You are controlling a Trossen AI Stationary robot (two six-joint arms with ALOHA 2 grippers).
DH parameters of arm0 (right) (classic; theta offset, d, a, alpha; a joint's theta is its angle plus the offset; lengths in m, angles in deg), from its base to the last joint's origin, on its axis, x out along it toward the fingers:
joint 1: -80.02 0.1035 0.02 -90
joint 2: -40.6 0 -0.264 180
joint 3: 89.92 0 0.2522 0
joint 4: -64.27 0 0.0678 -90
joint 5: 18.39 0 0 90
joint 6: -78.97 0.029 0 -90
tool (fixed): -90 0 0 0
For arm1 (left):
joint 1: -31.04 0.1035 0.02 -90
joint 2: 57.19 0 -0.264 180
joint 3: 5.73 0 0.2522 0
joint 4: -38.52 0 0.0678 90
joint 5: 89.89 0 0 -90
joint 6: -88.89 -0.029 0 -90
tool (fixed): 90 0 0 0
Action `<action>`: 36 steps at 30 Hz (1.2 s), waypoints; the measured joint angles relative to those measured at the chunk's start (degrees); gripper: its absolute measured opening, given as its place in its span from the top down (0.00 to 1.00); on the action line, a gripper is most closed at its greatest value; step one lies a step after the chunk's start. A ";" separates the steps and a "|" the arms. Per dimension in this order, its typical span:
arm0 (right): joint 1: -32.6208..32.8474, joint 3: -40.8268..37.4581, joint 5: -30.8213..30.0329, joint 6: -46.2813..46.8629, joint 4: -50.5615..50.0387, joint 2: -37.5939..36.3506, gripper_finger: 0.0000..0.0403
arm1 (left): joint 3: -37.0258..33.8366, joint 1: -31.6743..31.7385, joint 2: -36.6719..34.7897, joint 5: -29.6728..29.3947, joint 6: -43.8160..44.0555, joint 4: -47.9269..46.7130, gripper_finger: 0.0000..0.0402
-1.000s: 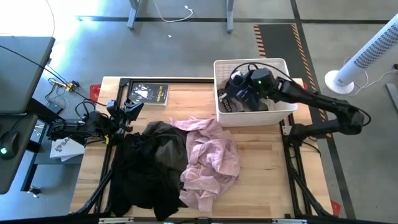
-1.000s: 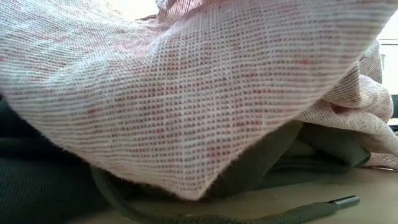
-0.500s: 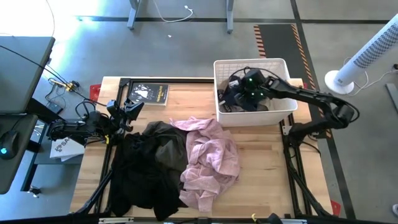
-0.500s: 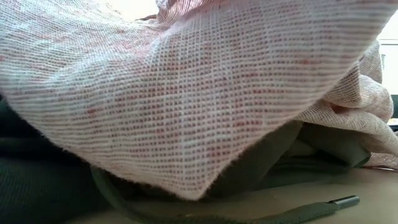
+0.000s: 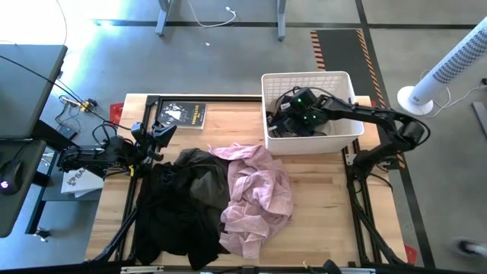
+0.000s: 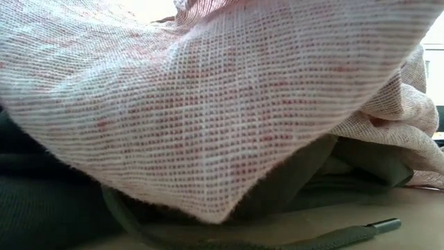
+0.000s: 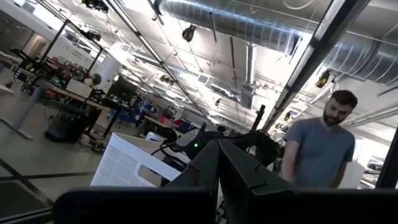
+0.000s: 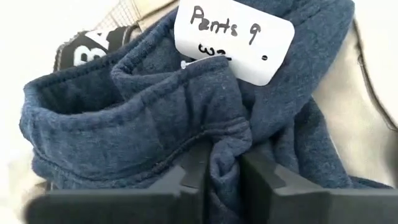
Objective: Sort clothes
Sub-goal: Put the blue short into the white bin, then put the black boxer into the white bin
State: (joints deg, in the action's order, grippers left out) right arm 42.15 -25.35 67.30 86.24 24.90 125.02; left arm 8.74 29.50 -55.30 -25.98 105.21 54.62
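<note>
A black garment (image 5: 169,209), a dark grey-olive one (image 5: 202,179) and a pale pink one (image 5: 257,190) lie in a heap on the table's middle. The pink cloth (image 6: 208,104) fills the low view, resting on the olive garment (image 6: 333,173), whose drawstring (image 6: 368,226) lies on the table. My right gripper (image 5: 286,119) reaches into the white lattice basket (image 5: 342,80) and is opening around blue-grey pants (image 8: 155,124) with a white tag (image 8: 233,31). My left gripper (image 5: 157,135) is shut and empty at the table's left edge. My right gripper has a bunched fold of the blue-grey pants (image 8: 224,155) between its two fingers (image 8: 186,177), near the waistband. The fingers slant down into the basket from its right side. The pants lie in the basket around the fingers, slack.
A small dark booklet (image 5: 183,113) lies at the table's far left. A beige cloth (image 8: 373,112) lies under the pants in the basket. A person (image 7: 320,152) stands beyond the table. A white tower fan (image 5: 449,65) stands right of the table.
My right gripper has gone lower into the basket with the blue-grey pants. The heap on the table has not moved.
</note>
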 joint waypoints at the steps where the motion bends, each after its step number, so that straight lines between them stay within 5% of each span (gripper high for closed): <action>1: 0.03 0.00 0.00 0.00 -0.04 -0.42 0.79 | 0.00 -0.01 0.00 0.00 0.00 0.00 0.98; 6: 1.57 0.06 -0.64 -2.60 0.47 -3.89 0.69 | 0.00 0.00 0.00 -0.04 -0.02 -0.02 0.98; 15: 10.72 0.20 -4.19 -3.23 10.73 -10.78 0.68 | 0.00 0.00 0.00 -0.17 0.00 -0.02 0.98; 31: 34.58 0.24 -4.72 -7.60 41.55 -6.52 0.68 | 0.00 0.00 -0.02 -0.22 -0.02 -0.09 0.98; 36: 39.51 2.85 -11.78 -12.80 41.22 -5.97 0.68 | 0.00 0.00 -0.01 -0.20 0.00 -0.10 0.98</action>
State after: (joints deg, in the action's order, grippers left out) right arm 81.65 -22.51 55.52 73.44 66.12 119.05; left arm 8.74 29.50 -55.32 -26.17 105.21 54.52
